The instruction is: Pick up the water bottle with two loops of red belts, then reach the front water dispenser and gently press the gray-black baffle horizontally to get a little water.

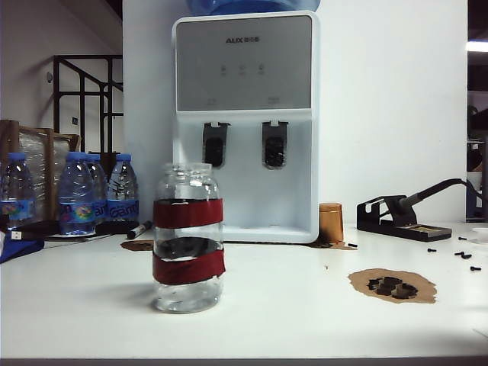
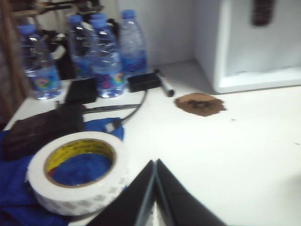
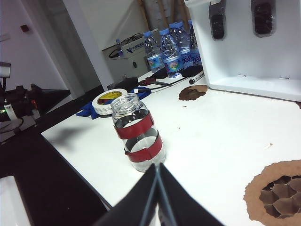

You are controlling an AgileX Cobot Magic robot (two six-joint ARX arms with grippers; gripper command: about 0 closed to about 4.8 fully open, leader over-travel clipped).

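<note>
The water bottle [image 1: 188, 238], a clear open jar with two dark-red bands, stands upright near the table's front, left of centre. Behind it is the white water dispenser [image 1: 244, 122] with its gray-black baffle [image 1: 215, 145], the left of two paddles. Neither gripper shows in the exterior view. My right gripper [image 3: 156, 165] is shut and empty, a short way from the bottle [image 3: 138, 134], with the baffle [image 3: 217, 19] far beyond. My left gripper [image 2: 155, 162] is shut and empty, well above the table beside a tape roll [image 2: 77, 172].
Blue-capped plastic bottles [image 1: 76, 194] and a marker [image 1: 139, 229] sit at back left. A copper-coloured cup [image 1: 330, 223] and a soldering stand [image 1: 400, 217] are right of the dispenser. A brown patch with black pieces [image 1: 393, 286] and loose screws [image 1: 461, 255] lie on the right.
</note>
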